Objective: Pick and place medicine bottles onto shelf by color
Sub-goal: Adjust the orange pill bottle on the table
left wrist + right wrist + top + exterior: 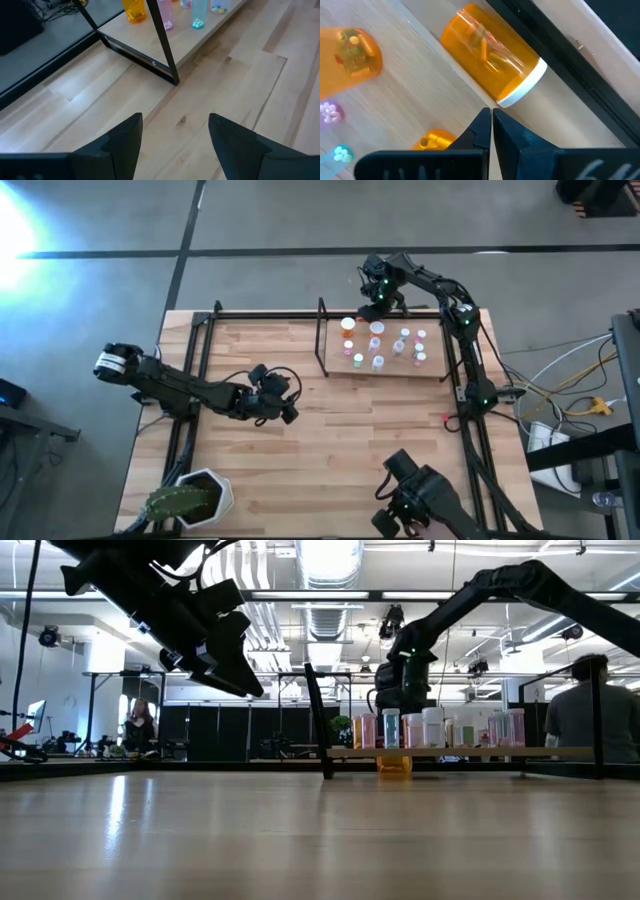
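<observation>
The shelf (pixel 436 370), a light-wood panel in black rods, stands at the table's far right and carries several small orange, pink, green, bluish and clear medicine bottles (pixel 378 346) with whitish tops. They also show in the low view (pixel 432 728). My right gripper (pixel 491 120) is shut at the shelf's far edge (pixel 379 304). Just in front of its tips an orange bottle (pixel 487 57) with a white cap lies on its side along a black rod. My left gripper (pixel 175 135) is open and empty, raised above the table's middle (pixel 284 406), left of the shelf. My right gripper's shut fingertips stand right at the rim of the lying orange bottle's white cap (pixel 520 90), coming from above. Whether they touch the cap, I cannot tell.
A white pot with a green cactus (pixel 192 498) stands at the near left corner. A dark device (pixel 420 498) shows at the near edge. A black frame (pixel 200 330) runs around the table. People (pixel 588 710) are in the room behind. Bare wood lies between the left gripper and the shelf.
</observation>
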